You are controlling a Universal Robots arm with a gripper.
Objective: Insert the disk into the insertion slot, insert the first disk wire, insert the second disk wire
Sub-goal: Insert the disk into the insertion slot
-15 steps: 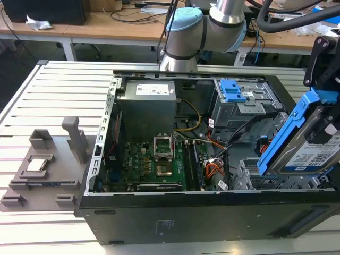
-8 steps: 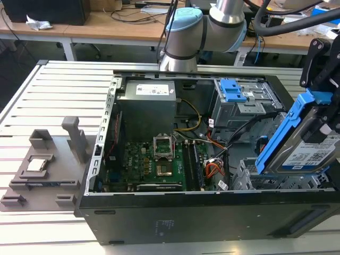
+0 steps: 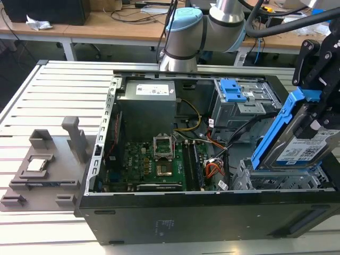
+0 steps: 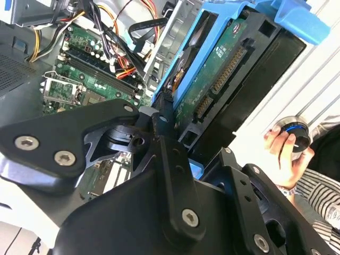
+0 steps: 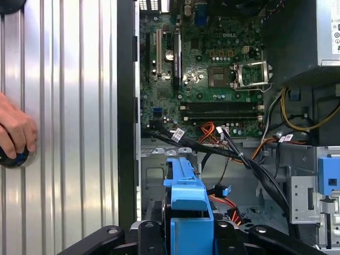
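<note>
table (image 3: 32, 95): its ribbed metal top is carrying everything.
grey fixture (image 3: 48, 164): it is lying on the table at the exterior view's left, just beside the case.
computer case (image 3: 186, 218): it is lying open in the middle, with the motherboard (image 3: 154, 164) facing up.
wires (image 3: 212, 170): an orange and black bundle is lying between the motherboard and the insertion slot.
insertion slot (image 3: 276, 179): it is sitting inside the case at the exterior view's right.
disk (image 3: 305, 143): it is hanging tilted, its lower end reaching the top of the insertion slot and most of it standing above.
gripper (image 5: 186, 231): its fingers (image 4: 169, 159) are pinching the disk at the sides of the blue carrier.
hand (image 5: 16, 133): a person's hand is resting on a round knob (image 4: 295, 133) on the table, outside the case.
</note>
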